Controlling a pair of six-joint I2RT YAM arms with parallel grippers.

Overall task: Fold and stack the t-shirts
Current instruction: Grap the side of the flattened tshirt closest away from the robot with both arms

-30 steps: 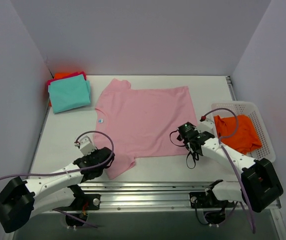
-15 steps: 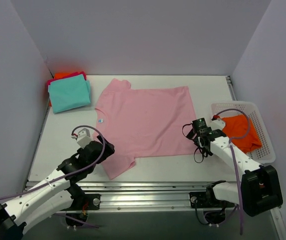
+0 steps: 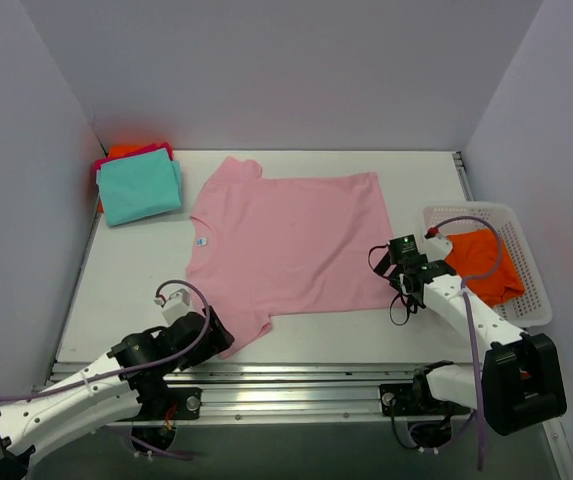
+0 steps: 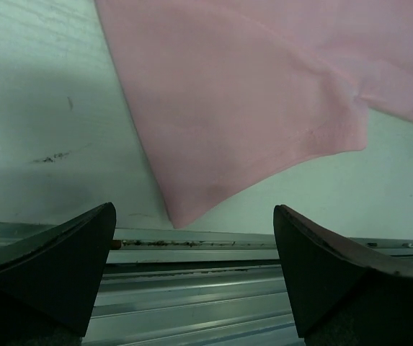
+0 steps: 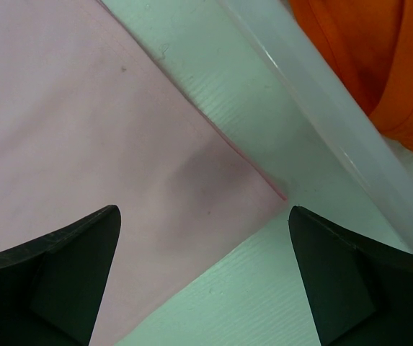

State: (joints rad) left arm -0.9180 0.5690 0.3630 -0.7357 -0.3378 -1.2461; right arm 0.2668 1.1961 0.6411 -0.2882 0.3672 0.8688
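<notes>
A pale pink t-shirt (image 3: pixel 286 245) lies spread flat on the table, its small blue neck tag (image 3: pixel 202 241) at the left. My left gripper (image 3: pixel 213 335) is open at the near sleeve; the left wrist view shows that sleeve (image 4: pixel 249 122) lying free beyond my left gripper (image 4: pixel 195 274). My right gripper (image 3: pixel 403 272) is open over the shirt's near right hem corner (image 5: pixel 264 180), nothing between the fingers of my right gripper (image 5: pixel 205 274). A folded stack with a teal t-shirt (image 3: pixel 139 188) on top sits back left. An orange t-shirt (image 3: pixel 481 265) lies in the basket.
The white mesh basket (image 3: pixel 531 270) stands at the right table edge, its rim (image 5: pixel 321 94) close beside my right gripper. A metal rail (image 3: pixel 296 385) runs along the near edge, right under the left fingers. Walls close in the left, back and right.
My left gripper has opened, let go of the pink sleeve and drawn back toward the near edge. My right gripper has moved only slightly right, still at the shirt's near right hem corner by the basket.
</notes>
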